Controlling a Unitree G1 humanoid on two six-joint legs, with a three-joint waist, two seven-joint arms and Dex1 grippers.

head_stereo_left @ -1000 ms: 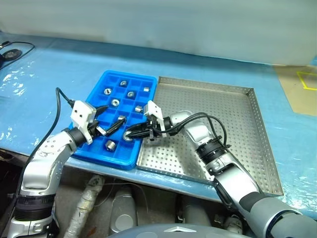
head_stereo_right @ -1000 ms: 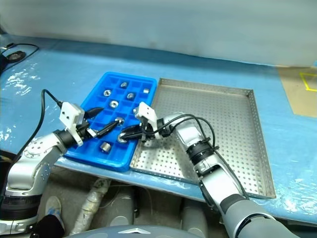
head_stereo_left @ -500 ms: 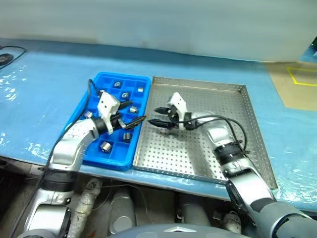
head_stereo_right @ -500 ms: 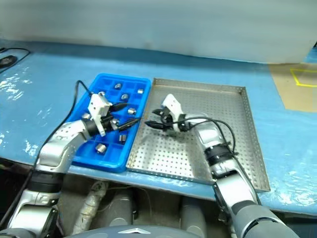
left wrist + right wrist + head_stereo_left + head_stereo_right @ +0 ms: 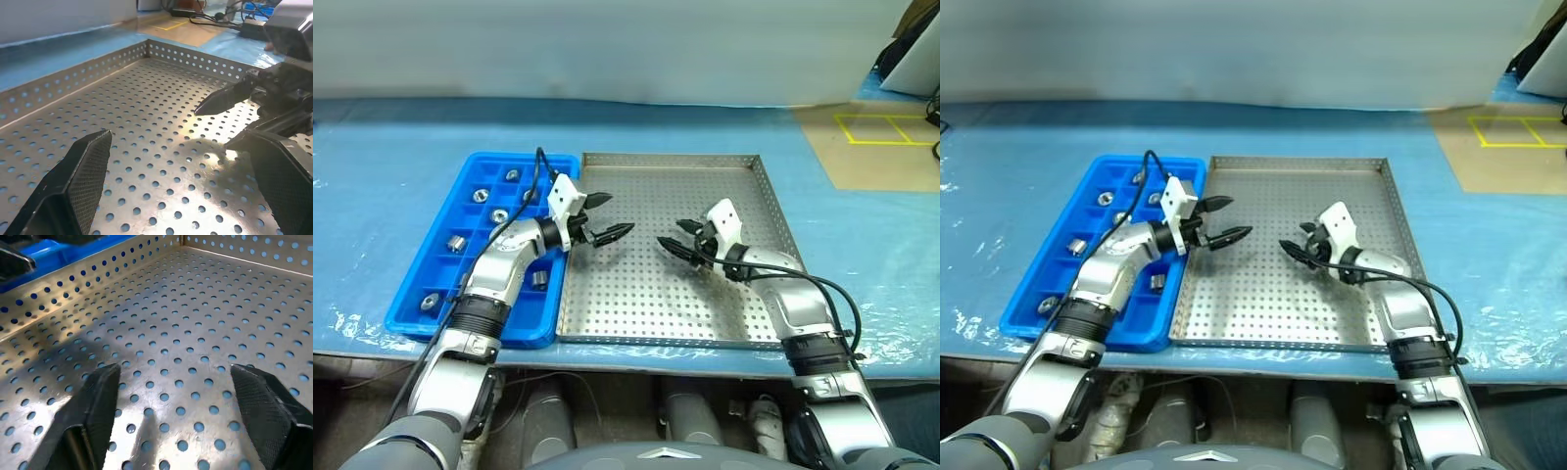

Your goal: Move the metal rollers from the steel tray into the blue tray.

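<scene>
The blue tray (image 5: 524,157) lies at the left, and several metal rollers (image 5: 457,242) sit in its compartments. The steel tray (image 5: 666,159) lies against its right side. Its perforated floor is bare where it shows. My left gripper (image 5: 612,217) hangs open just inside the steel tray's left side and holds nothing. My right gripper (image 5: 674,235) hangs open over the tray's middle, also with nothing in it. The two point at each other a short gap apart. In the left wrist view the right gripper (image 5: 230,95) shows beyond my own fingers (image 5: 73,196).
Both trays lie on a table with a blue plastic cover (image 5: 391,147), near its front edge. A brown area with yellow tape marks (image 5: 881,127) lies at the far right. In the right wrist view the blue tray (image 5: 73,249) shows past the steel tray's wall.
The camera has shifted. My right gripper left the blue tray, moved right over the steel tray and opened. My left gripper moved from above the blue tray to over the steel tray's left side.
</scene>
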